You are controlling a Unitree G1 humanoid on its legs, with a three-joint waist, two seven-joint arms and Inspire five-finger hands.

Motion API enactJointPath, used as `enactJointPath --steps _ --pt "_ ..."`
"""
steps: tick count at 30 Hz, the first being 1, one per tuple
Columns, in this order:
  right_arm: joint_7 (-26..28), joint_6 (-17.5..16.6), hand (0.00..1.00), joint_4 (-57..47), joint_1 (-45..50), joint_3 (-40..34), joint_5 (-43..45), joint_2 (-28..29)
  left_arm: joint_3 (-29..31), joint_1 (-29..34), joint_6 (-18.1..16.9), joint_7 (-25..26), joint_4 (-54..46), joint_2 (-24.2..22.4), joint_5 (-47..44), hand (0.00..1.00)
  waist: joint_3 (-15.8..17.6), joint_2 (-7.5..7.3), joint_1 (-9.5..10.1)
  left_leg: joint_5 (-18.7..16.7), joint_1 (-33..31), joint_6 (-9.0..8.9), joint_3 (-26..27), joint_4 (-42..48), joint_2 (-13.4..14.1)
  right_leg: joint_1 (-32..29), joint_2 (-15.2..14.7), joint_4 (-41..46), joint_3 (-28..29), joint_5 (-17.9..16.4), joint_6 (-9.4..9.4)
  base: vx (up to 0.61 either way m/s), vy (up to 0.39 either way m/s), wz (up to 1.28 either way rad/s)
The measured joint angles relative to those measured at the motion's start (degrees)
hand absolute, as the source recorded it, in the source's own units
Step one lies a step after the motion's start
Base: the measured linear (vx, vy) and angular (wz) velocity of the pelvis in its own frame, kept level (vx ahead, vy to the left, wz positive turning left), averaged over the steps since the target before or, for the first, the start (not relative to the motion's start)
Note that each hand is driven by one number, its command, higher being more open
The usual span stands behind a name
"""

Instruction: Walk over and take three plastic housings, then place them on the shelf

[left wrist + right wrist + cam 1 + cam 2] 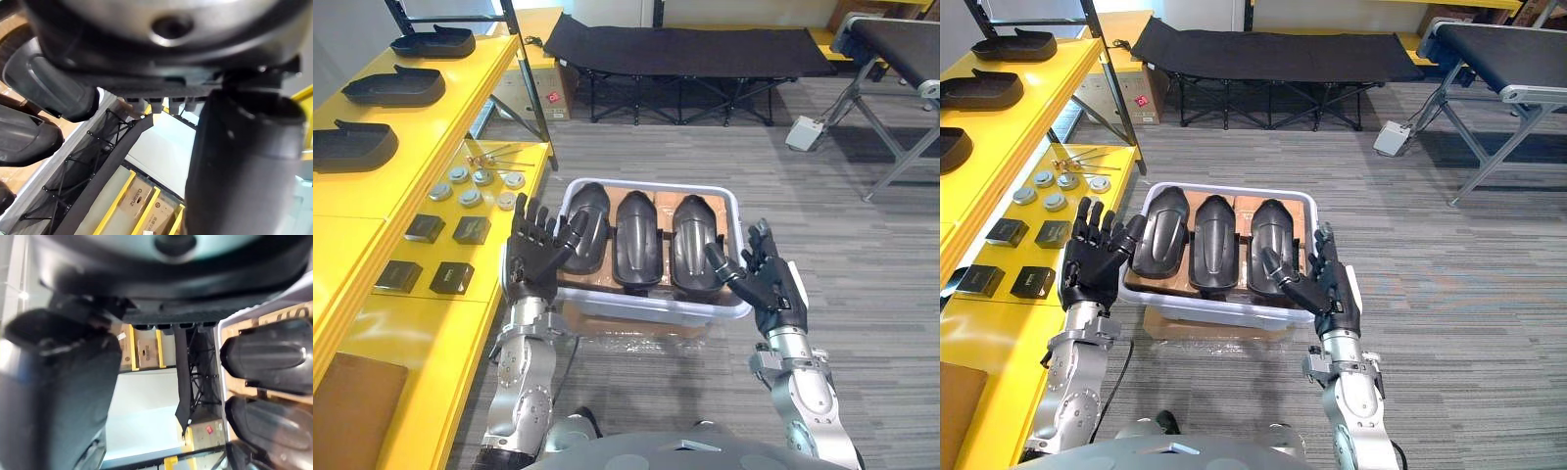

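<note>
Looks like smooth, half-glossy black plastic on the housings (637,238), milky translucent plastic on the bin (646,309), matt brown cardboard (659,202), glossy yellow-painted shelf (411,333).

three housings (639,240) side by side in bin (651,190), shelf (411,127) left.

The left arm (521,384) and right arm (811,403) are silver-grey, rounded metal casings; the left robot hand (532,258) and right robot hand (775,286) are black.

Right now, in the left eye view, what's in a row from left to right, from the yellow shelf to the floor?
Shelf → left hand → left housing → middle housing → right housing → right hand → floor.
</note>
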Motion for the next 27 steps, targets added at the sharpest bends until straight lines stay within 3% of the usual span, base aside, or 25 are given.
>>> enactJointPath --steps 5,10,17,23,27 --pt "-6.9 0.0 1.00 12.2 -3.8 -9.5 0.6 -0.1 1.1 1.2 1.4 -0.9 0.0 0.1 0.3 1.00 0.1 -0.12 0.32 0.6 -0.9 -0.13 -0.7 -1.9 -0.7 -0.3 -0.1 -0.9 -0.9 -0.5 -0.66 -0.08 0.005 0.08" --pt "-10.8 -0.1 1.00 23.2 -11.7 -14.2 1.5 -3.0 2.5 0.8 3.1 -3.7 0.0 1.2 3.6 1.00 1.3 -0.46 0.29 2.6 -7.2 -0.01 -2.6 -0.2 0.5 -4.4 1.2 -0.8 -2.5 -1.1 -0.84 -0.12 -0.024 0.17" --pt "-17.4 -0.3 1.00 34.3 -27.3 -18.3 4.0 -11.6 2.6 -1.6 3.2 -6.1 0.0 4.5 4.8 1.00 9.7 -0.96 3.55 3.8 -16.0 0.63 -7.4 5.4 3.2 -9.1 3.6 1.0 -5.6 0.2 -1.95 -0.09 -0.006 0.22" --pt "-17.3 -0.3 1.00 44.9 -38.1 -17.9 5.4 -17.1 2.5 -5.1 2.9 -6.2 0.0 7.3 4.7 1.00 14.5 -1.25 6.41 4.3 -19.0 1.58 -8.3 6.5 3.1 -11.3 3.6 1.7 -5.6 0.3 -1.97 -0.03 0.044 0.07" --pt "-15.0 0.8 1.00 53.3 -44.0 -16.2 7.9 -20.1 2.4 -6.7 2.7 -6.7 0.5 8.4 4.8 1.00 15.9 -1.34 6.78 4.5 -22.3 1.87 -10.2 8.1 3.1 -12.9 3.8 2.0 -6.7 0.3 -1.99 0.02 0.025 0.15"
